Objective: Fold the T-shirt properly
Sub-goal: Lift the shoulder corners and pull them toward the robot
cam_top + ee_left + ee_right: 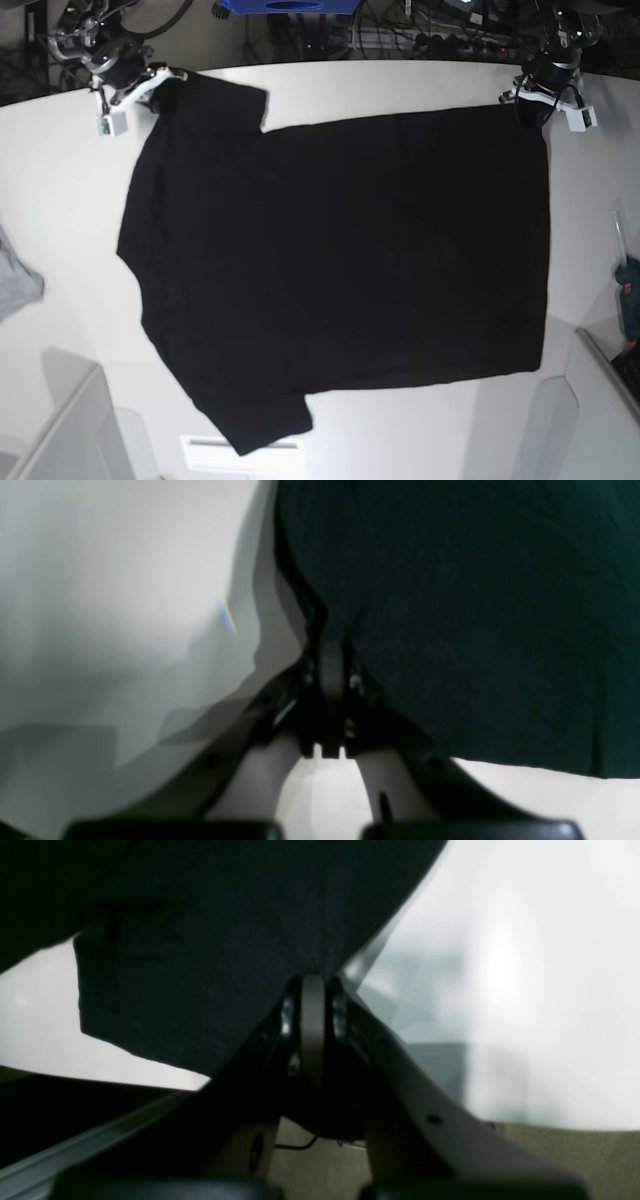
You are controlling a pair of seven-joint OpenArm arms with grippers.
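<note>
- The T-shirt [340, 270] lies spread flat on the white table [400, 85], plain black side up, covering most of the tabletop.
- One short sleeve points toward the table's far edge at the base view's left; the other sleeve hangs toward the near edge, just above a pale strip at the bottom.
- The shirt's straight hem runs along its side at the base view's right.
- The left gripper [545, 95] sits at the T-shirt's far corner on the base view's right, at the hem end.
- In the left wrist view the left gripper [332, 652] is clenched, with the black fabric's edge pinched between its closed jaws.
- The right gripper [150, 85] sits at the T-shirt's far sleeve, on the base view's left.
- In the right wrist view the right gripper [313, 985] is clamped tight on the edge of the dark cloth.
- A small grey cloth [18, 280] lies left of the T-shirt at the table's edge, apart from it.
</note>
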